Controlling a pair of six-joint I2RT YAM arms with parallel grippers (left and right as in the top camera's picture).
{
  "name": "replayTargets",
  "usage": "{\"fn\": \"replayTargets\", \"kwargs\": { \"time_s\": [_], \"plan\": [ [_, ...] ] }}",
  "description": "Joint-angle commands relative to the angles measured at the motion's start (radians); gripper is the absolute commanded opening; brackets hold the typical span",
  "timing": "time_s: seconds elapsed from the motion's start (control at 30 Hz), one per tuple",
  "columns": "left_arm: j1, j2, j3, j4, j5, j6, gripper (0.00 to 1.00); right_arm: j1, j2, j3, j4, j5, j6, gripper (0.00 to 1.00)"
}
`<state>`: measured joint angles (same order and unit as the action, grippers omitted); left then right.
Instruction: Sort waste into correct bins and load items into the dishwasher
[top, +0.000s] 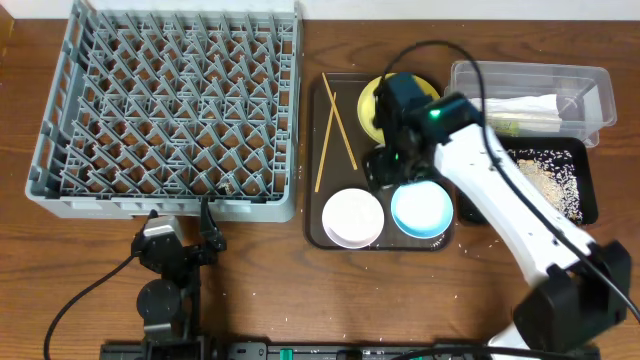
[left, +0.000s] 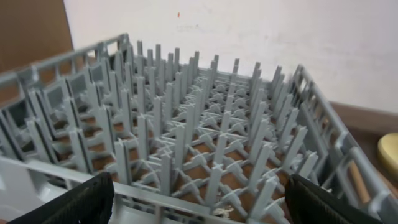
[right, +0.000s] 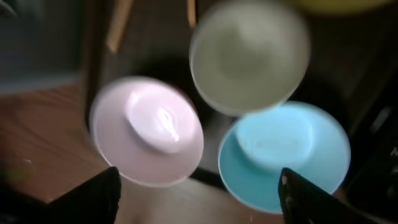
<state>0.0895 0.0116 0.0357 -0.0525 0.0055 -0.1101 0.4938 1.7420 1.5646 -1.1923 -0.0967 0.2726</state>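
Observation:
The grey dish rack (top: 170, 110) fills the left of the overhead view and the left wrist view (left: 186, 124). A brown serving tray (top: 315, 160) holds two chopsticks (top: 335, 135), the yellow plate (top: 372, 105), a white bowl (top: 353, 217) and a light-blue bowl (top: 421, 210), face up. My right gripper (top: 385, 165) hovers open over the tray, hiding the small cup from overhead. Its wrist view shows the cup (right: 249, 56), white bowl (right: 146, 130) and blue bowl (right: 283, 155) ahead of the open fingers (right: 199, 199). My left gripper (top: 205, 225) is open and empty at the rack's front wall (left: 199, 205).
The clear tub (top: 590, 85) at the back right holds the white napkin (top: 520, 105) and a greenish wrapper (top: 505, 125). The black tray (top: 590, 200) in front of it holds rice scraps (top: 550, 180). The right arm's cable loops above the yellow plate.

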Motion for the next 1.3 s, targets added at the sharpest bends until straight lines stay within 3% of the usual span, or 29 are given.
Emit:
{"fn": "replayTargets", "kwargs": {
  "time_s": [0.0,0.23,0.37,0.47,0.57,0.73,0.77,0.83,0.87,1.03,1.13,1.27],
  "plan": [
    [-0.003,0.039,0.071,-0.031,0.015,-0.177,0.89,-0.04,-0.002,0.021,0.035,0.032,0.023,0.79],
    [-0.003,0.431,0.466,-0.174,0.1,-0.18,0.89,-0.11,0.05,0.02,0.1,0.048,0.03,0.72],
    [-0.003,0.739,0.788,-0.343,0.288,-0.18,0.89,-0.146,0.1,0.019,0.142,0.045,0.029,0.66],
    [-0.003,0.882,0.922,-0.425,0.426,-0.18,0.89,-0.148,0.149,0.019,0.15,0.043,0.029,0.59],
    [-0.003,0.966,0.953,-0.438,0.545,-0.18,0.89,-0.148,0.2,0.019,0.149,0.043,0.029,0.52],
    [-0.003,1.064,0.95,-0.519,0.563,-0.18,0.89,-0.148,0.273,0.019,0.153,0.036,0.029,0.36],
    [-0.003,1.084,0.95,-0.528,0.563,-0.18,0.89,-0.148,0.282,0.019,0.156,0.036,0.029,0.31],
    [-0.003,1.115,0.95,-0.542,0.563,-0.181,0.89,-0.148,0.292,0.019,0.172,0.035,0.03,0.07],
    [-0.003,1.131,0.95,-0.552,0.563,-0.181,0.89,-0.149,0.292,0.019,0.183,0.034,0.03,0.01],
    [-0.003,1.195,0.95,-0.564,0.564,-0.185,0.89,-0.17,0.237,0.062,0.224,-0.07,0.03,0.01],
    [-0.003,1.225,0.95,-0.552,0.584,-0.304,0.89,-0.199,0.181,0.124,0.212,-0.133,0.029,0.01],
    [-0.003,1.263,0.95,-0.424,0.864,-0.333,0.89,-0.254,0.109,0.169,0.22,-0.3,0.024,0.01]
  ]
}}
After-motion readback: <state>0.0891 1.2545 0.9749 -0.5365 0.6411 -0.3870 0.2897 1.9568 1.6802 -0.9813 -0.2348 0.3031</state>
